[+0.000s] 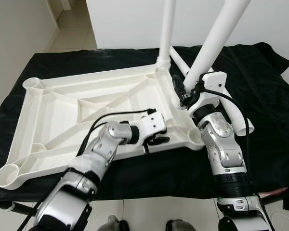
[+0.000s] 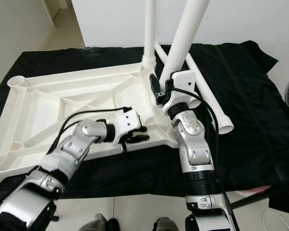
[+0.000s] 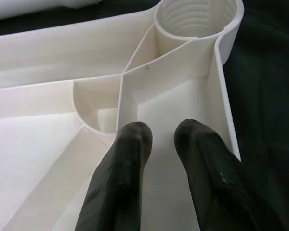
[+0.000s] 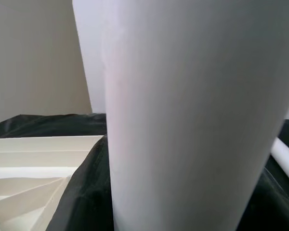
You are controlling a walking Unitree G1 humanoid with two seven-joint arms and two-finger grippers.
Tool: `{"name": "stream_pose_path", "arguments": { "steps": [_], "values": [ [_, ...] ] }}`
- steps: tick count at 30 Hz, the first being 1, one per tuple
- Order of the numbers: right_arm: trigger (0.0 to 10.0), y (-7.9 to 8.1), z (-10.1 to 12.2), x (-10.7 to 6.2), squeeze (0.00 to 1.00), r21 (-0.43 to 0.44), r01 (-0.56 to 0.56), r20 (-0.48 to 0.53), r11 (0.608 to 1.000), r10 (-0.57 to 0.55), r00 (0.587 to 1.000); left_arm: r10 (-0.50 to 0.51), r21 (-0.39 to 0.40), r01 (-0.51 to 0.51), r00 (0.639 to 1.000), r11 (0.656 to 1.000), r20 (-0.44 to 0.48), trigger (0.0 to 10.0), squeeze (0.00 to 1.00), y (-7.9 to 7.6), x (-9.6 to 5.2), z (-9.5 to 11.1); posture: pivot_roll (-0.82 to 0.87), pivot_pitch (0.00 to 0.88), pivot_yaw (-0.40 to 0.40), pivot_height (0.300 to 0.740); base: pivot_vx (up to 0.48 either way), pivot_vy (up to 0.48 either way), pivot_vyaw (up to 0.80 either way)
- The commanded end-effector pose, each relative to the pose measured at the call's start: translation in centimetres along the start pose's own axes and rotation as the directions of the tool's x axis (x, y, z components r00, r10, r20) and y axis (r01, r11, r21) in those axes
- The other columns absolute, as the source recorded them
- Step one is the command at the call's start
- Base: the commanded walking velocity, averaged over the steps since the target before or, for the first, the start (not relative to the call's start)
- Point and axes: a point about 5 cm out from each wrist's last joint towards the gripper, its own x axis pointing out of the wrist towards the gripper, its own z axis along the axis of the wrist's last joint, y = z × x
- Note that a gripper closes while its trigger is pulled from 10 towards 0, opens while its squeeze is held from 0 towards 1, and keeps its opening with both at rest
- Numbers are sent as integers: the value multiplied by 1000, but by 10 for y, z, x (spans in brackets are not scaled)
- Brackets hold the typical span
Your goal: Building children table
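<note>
The white tabletop (image 1: 82, 113) lies upside down on the black cloth (image 1: 260, 82) that covers my bench, its ribbed underside up and a round socket at each corner. My left end effector (image 1: 159, 140) rests on the tabletop's near right edge, its two black fingers (image 3: 120, 173) a little apart and pinching nothing, lying on the flat floor of the last compartment just short of the near right corner socket (image 3: 197, 17). The tabletop's rim runs right beside my outer finger, and beyond that rim there is only black cloth. My right end effector (image 1: 185, 96) is up at the right rim, closed around a thick white leg (image 1: 216, 36) that leans up and away to the right; in my right wrist view the leg (image 4: 192, 115) stands hard against the lens. Another leg (image 1: 166, 29) stands upright in the far right corner socket. Two more legs (image 1: 231, 108) lie on the cloth just past the right rim, behind my right arm. To the right of them the cloth lies bare out to its edge.
</note>
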Motion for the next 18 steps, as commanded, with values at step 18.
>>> {"name": "stream_pose_path", "arguments": {
  "steps": [18],
  "values": [
    [10000,-1,-19,-10,0,-43,29,-85,999,-33,996,344,-102,-329,911,939,228,10000,0,5,-25,20,-144,110,76,740,0,0,0]
  ]
}}
